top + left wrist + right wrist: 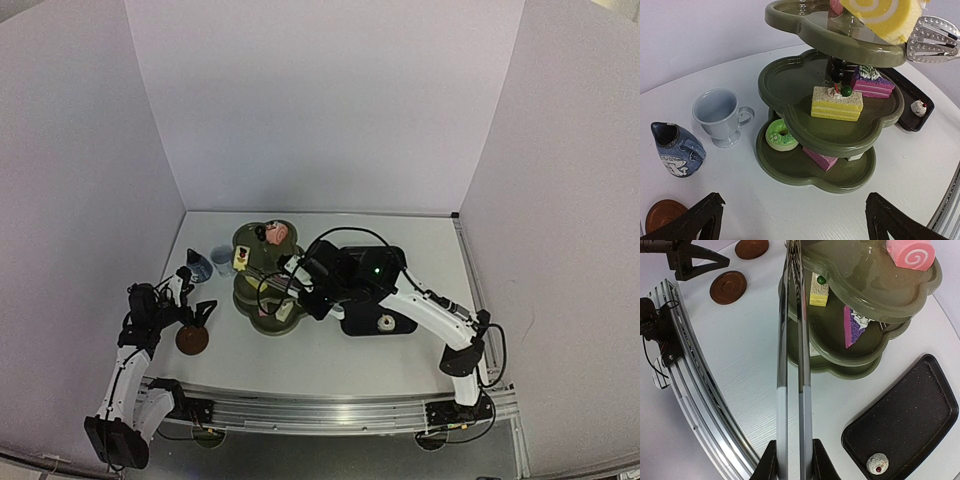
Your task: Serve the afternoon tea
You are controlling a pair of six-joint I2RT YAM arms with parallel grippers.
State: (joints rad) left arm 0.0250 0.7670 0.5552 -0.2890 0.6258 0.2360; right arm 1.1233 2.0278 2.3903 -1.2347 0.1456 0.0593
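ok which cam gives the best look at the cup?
Left wrist: the cup is close and whole, upright, handle toward the stand, beside the blue jug. Top external shows it only as a small pale shape. Right wrist misses it.

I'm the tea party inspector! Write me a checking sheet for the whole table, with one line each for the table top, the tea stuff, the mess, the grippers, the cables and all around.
Surface: white table with a metal rail at the near edge.
Job's things: stand upright, pastries on all three tiers; cup and jug upright beside it; one pastry on the tray.
Clutter: two brown discs.
Grippers: left gripper open, empty; right gripper shut on tongs, their tip holding the yellow roll above the top tier's edge.
Cables: black cable arcs over the right arm.
Surroundings: white walls on three sides.
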